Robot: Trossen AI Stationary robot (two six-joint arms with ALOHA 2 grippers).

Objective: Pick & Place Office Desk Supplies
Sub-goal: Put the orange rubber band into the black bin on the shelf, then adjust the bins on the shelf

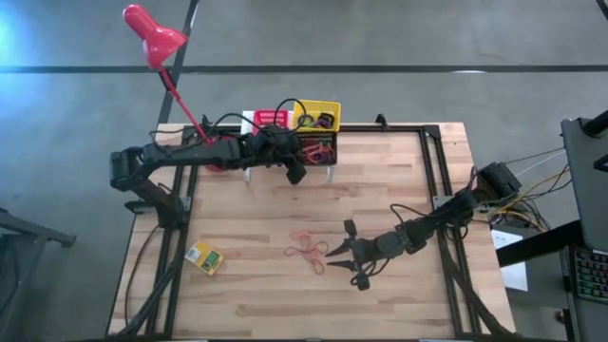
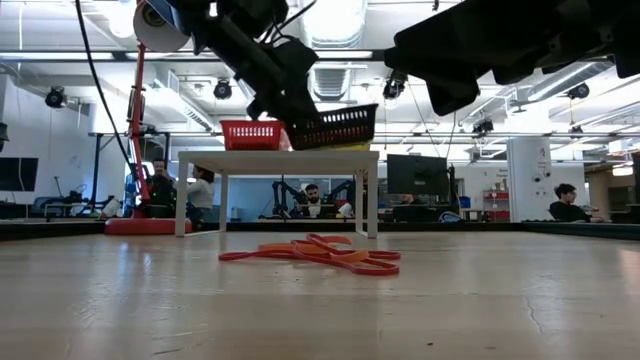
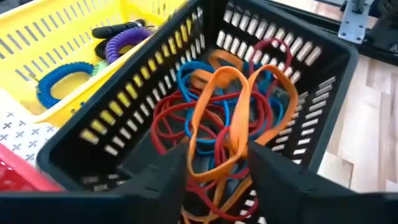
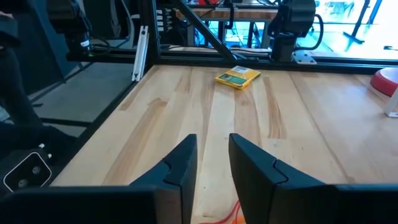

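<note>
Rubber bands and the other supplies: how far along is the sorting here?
Done: bands fill the black basket, rings sit in the yellow basket. In hand: the left gripper, open, hangs over an orange band there. Left: the loose bands by the right gripper, and the yellow-green box.

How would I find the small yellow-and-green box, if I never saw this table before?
Look at the wooden table from above, then at its near left corner, far from the baskets on the white rack. The box lies there alone, flat and tilted; nothing else nearby is yellow and green.
</note>
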